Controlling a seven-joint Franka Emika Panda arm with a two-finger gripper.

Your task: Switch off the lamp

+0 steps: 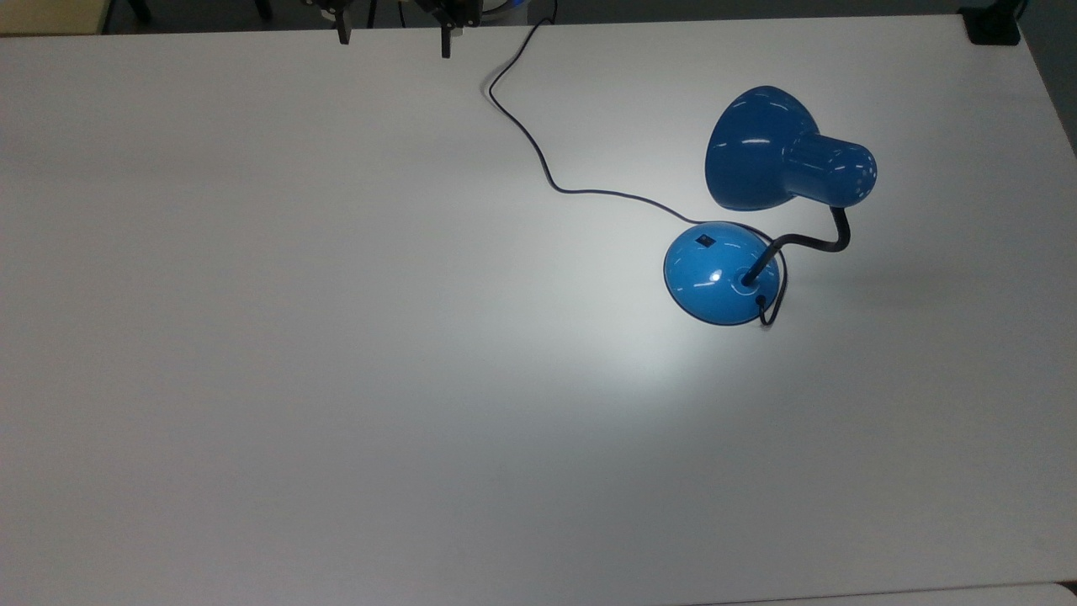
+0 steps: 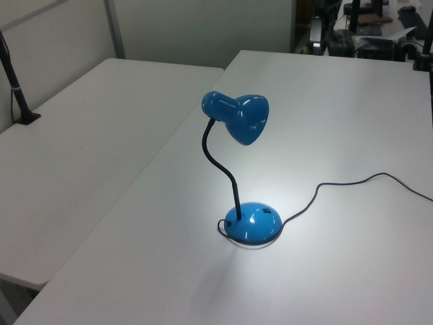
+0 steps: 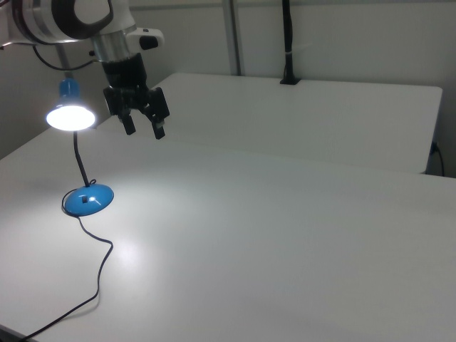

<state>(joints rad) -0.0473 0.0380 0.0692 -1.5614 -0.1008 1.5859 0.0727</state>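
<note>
The lamp stands lit on the white table [image 1: 336, 337], with its blue shade [image 1: 761, 151] on a black gooseneck over the round blue base [image 1: 719, 273]. A small black switch [image 1: 705, 241] sits on the base's upper left in the top view. Light pools on the table beside the base. Its black cord [image 1: 547, 177] trails toward the top view's upper edge. In the right view the lamp [image 3: 71, 117] glows at the left, base [image 3: 88, 199] below. My gripper [image 3: 144, 130] hangs open and empty in the air, well apart from the lamp; its fingertips [image 1: 445, 50] show at the top view's upper edge.
A second white table [image 2: 81, 135] adjoins at the left view's left, with a black clamped post [image 2: 20, 101] on it. A black clamp [image 1: 993, 29] sits at the top view's upper right corner. Dark equipment [image 2: 358, 20] stands beyond the left view's far table edge.
</note>
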